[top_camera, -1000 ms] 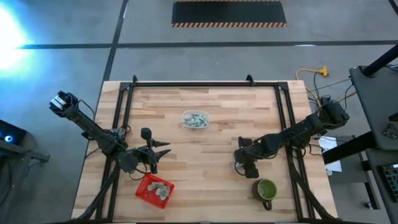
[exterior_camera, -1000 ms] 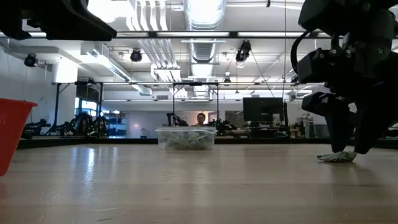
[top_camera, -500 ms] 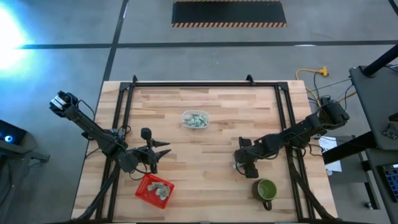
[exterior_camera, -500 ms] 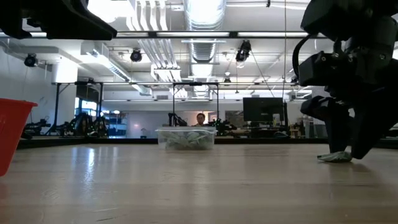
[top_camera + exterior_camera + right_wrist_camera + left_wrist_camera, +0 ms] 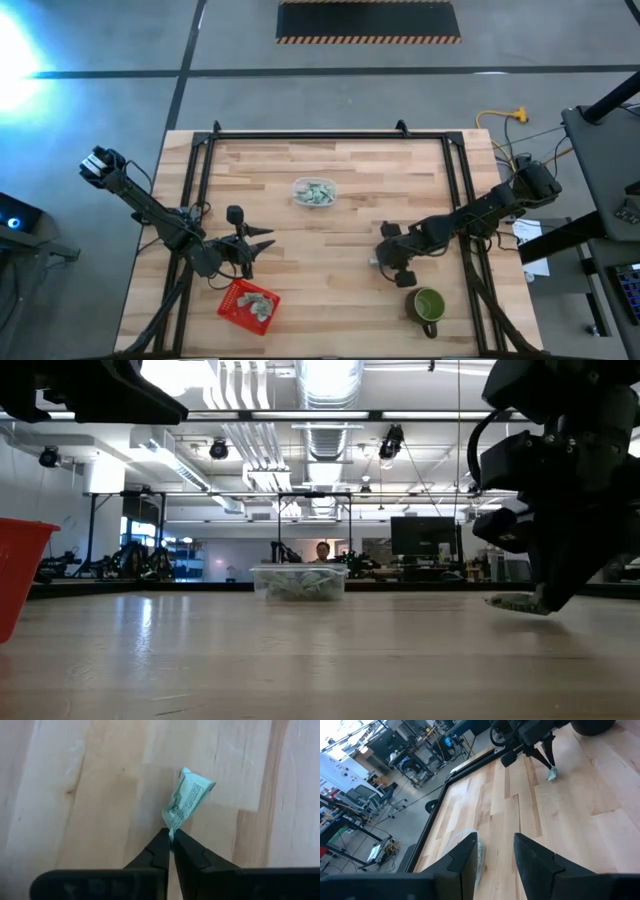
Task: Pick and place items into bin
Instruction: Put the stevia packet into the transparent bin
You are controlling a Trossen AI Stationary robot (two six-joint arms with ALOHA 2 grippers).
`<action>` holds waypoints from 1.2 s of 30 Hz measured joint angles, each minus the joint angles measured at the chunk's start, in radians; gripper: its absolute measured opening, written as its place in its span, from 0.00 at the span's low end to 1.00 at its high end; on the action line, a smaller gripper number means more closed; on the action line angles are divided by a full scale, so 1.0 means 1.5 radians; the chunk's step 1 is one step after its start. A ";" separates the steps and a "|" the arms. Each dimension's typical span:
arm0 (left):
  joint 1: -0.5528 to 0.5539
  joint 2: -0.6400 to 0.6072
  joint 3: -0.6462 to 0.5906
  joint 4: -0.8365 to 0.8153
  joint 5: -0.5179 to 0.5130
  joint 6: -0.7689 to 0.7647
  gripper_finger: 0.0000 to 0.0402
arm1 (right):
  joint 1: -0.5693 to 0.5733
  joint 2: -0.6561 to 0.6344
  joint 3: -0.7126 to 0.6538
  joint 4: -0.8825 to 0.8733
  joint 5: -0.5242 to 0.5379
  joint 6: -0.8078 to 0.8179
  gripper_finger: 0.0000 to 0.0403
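My right gripper (image 5: 171, 834) is shut on one small pale green-and-white wrapped piece (image 5: 187, 797) at the table's right middle. It also shows in the high view (image 5: 385, 262) and the low view (image 5: 540, 600), with the piece (image 5: 515, 602) sticking out toward the table's left. My left gripper (image 5: 262, 243) is open and empty, held above the table just beyond the red bin (image 5: 248, 303), which holds a few pieces. A clear tub (image 5: 314, 192) with several more pieces stands at the far middle. My right gripper pinches the wrapped piece by one end corner (image 5: 172, 827) between its two fingertips. The fingers come from above, slanting down. The piece sticks out beyond the fingertips, low over the wood; whether it is clear of the table I cannot tell.
A green mug (image 5: 428, 305) stands near the front right, just in front of my right gripper. Black rails (image 5: 205, 180) run along the table's left, right and far sides. Bare wood lies between the two grippers.
My right gripper has closed on the wrapped piece, staying almost in place. The piece has shifted left and shows higher in the low view. My left arm has kept still.
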 joint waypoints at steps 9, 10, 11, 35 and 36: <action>0.000 0.000 0.000 0.000 0.000 0.000 0.28 | 0.000 0.000 0.005 0.040 0.035 -0.084 0.02; 0.000 0.000 0.000 0.000 0.000 0.000 0.28 | -0.001 0.000 0.008 0.046 0.047 -0.100 0.02; 0.000 0.000 0.000 0.000 0.000 0.000 0.28 | -0.001 0.000 0.013 0.053 0.062 -0.118 0.02; 0.000 0.000 0.000 0.005 0.000 0.003 0.28 | -0.271 0.000 0.099 0.303 0.016 -0.430 0.02; 0.000 0.000 0.000 0.005 0.000 0.005 0.28 | -0.288 0.000 0.099 0.317 -0.005 -0.430 0.02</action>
